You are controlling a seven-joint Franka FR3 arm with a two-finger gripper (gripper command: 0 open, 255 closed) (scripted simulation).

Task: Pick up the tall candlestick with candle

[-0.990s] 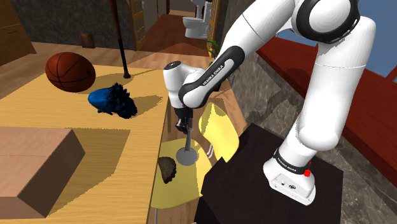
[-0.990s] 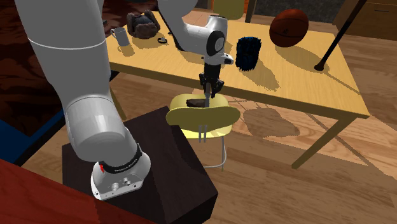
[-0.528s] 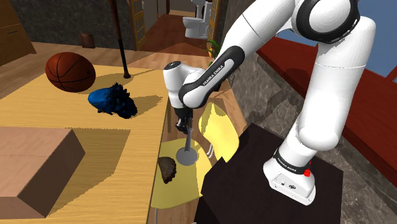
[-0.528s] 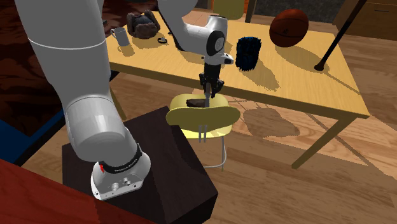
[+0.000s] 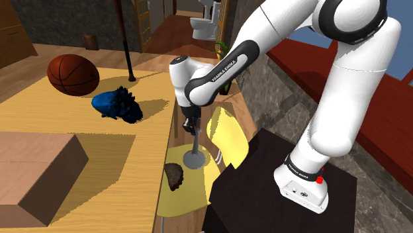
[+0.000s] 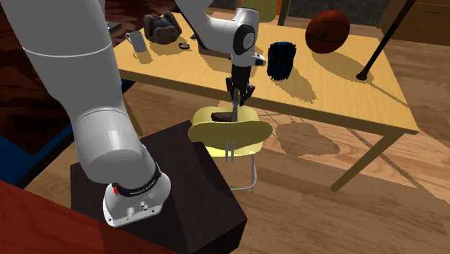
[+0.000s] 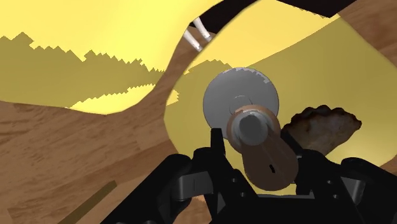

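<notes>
- While the white arm reaches down beside a wooden table (image 5: 132, 149), its black gripper (image 5: 191, 124) hangs over the seat of a yellow chair (image 5: 227, 136). The chair stands between the table and the dark stand (image 5: 261, 195).
- The jaws are clamped on the tall candlestick (image 5: 193, 159). In the wrist view, the two fingers (image 7: 215, 149) press against its brown upper part from either side.
- The candlestick stands upright under the gripper, with a thin stem that ends in a round grey base. Whether the base touches the chair seat or hangs just above it, I cannot tell.
- A dark brown lump (image 5: 174, 176) lies on the seat just beside the base.
- On the table, well apart from the gripper, sit a basketball (image 5: 73, 74), a spiky blue object (image 5: 117, 106) and a cardboard box (image 5: 36, 169).
- In the second exterior view, the gripper (image 6: 239, 89) sits above the chair (image 6: 229, 132), near the table's edge, with the blue object (image 6: 282, 60) close behind it.
</notes>
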